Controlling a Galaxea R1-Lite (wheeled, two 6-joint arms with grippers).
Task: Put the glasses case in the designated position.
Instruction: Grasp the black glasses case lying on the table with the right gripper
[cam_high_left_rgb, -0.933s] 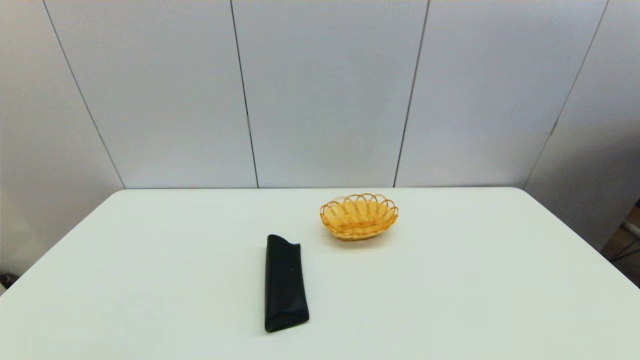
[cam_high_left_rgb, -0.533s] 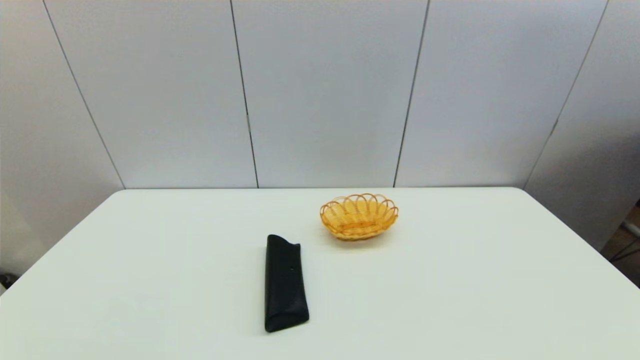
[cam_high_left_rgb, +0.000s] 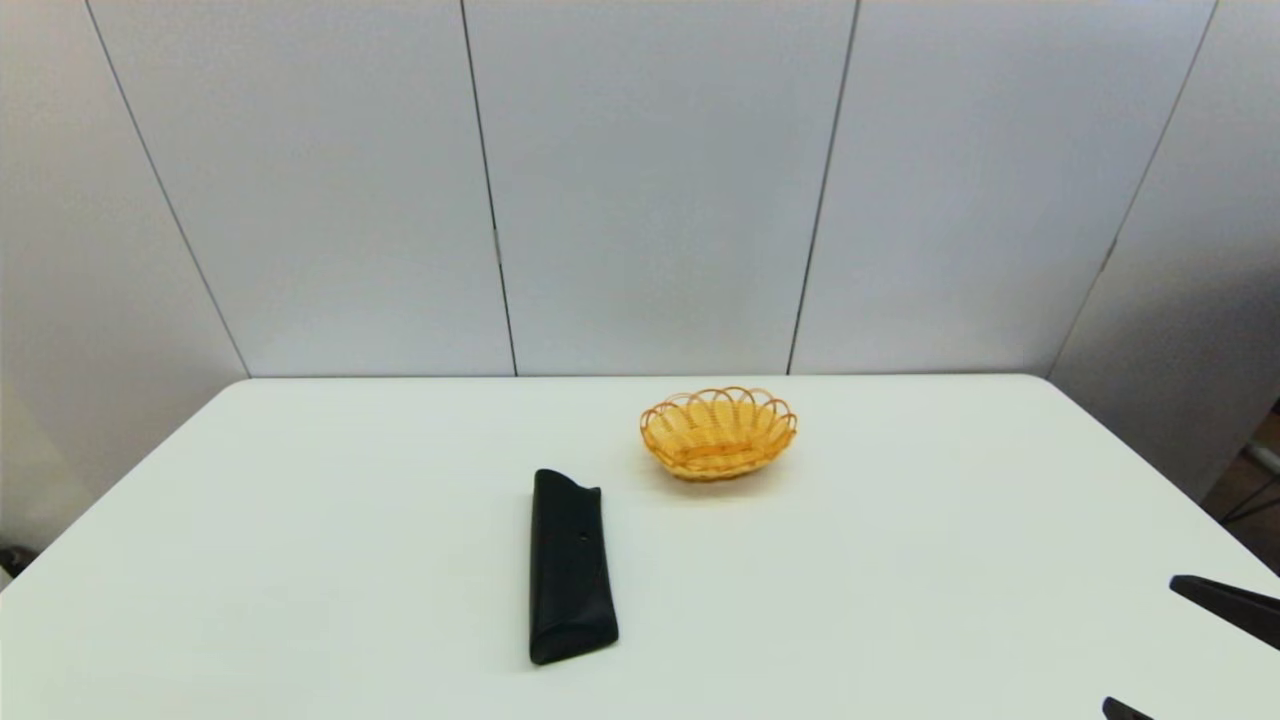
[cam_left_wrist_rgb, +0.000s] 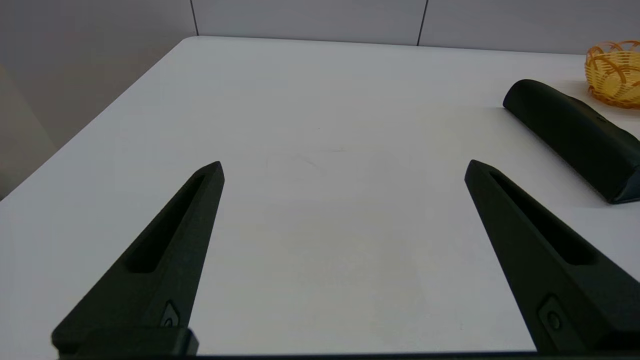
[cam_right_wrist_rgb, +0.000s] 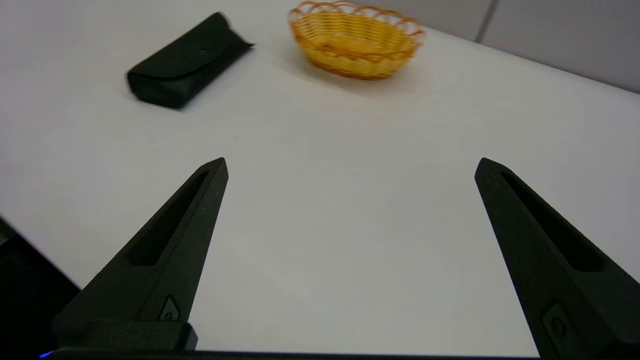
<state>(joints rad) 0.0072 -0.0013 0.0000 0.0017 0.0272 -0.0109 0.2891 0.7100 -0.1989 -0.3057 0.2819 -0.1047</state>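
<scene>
The glasses case lies flat on the white tabletop, about midway between its left and right edges and nearer the front edge than the back one. It runs lengthwise front to back, with its wedge-shaped end toward the front edge and its folded flap end toward the back. Nothing touches it. In the left wrist view the glasses case is cut off by the picture's edge, so only part of its length shows; in the right wrist view the whole glasses case shows, slightly blurred.

A wicker basket stands behind the case and toward the right edge, near it but apart. Its inside looks bare from the right wrist view, where the wicker basket is seen whole; the left wrist view catches only a slice of the wicker basket.

The right gripper hovers over the tabletop's front right corner, its two fingers spread wide with nothing between them and bare table beneath. In the head view only the tips of the right gripper poke in at the picture's lower right, well apart from the case.

The left gripper sits near the front left part of the tabletop, fingers likewise wide apart and holding nothing; it is outside the head view.
</scene>
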